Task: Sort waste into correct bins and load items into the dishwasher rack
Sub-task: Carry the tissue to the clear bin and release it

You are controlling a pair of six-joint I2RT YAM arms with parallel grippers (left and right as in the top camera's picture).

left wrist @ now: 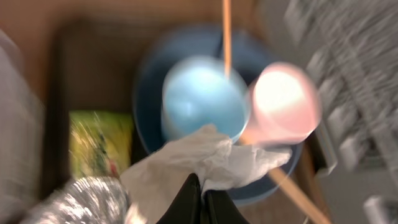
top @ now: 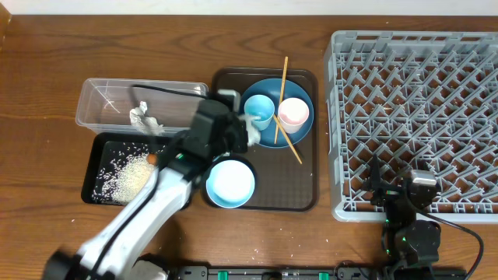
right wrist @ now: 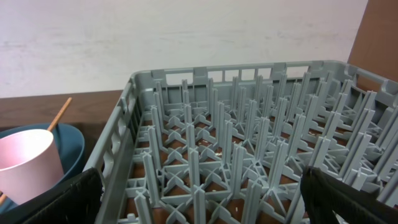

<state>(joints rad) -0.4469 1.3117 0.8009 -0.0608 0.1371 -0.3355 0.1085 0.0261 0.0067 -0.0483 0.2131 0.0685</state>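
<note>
You have no text, number or brand to read in any of the 3 views. The yellow-green packet (left wrist: pixel 99 146) shows some print in the left wrist view, with a touch of red, but it is too blurred for you to make out.

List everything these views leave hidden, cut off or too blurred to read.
- Overhead: the left arm covers the brown tray's left side; whatever lies there is hidden.
- Overhead: the carrot shows only as an orange speck beside that arm.
- Left wrist: motion blur makes the yellow-green packet's print unreadable.
- Right wrist: the blue plate and pink cup are cut off by the left edge.
</note>
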